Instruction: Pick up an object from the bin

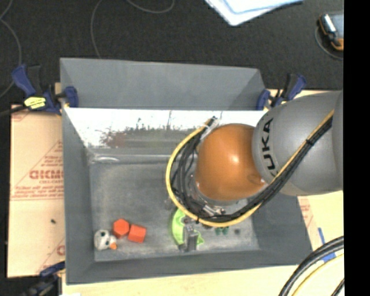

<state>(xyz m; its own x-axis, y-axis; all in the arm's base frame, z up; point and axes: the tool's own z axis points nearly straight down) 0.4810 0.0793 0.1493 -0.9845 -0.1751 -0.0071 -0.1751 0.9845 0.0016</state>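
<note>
I seem to work in a robotics lab, on a test rig rather than in a home or a shop. My arm [300, 144] is a heavy grey industrial one with KUKA lettering, an orange cover [225, 162] at its wrist and yellow and black cables [173, 167] looped round it. Below me a grey metal bin [156, 81] sits on a dark cloth-covered surface [115, 29], with sheets of paper [248, 8] at the far edge.
</note>
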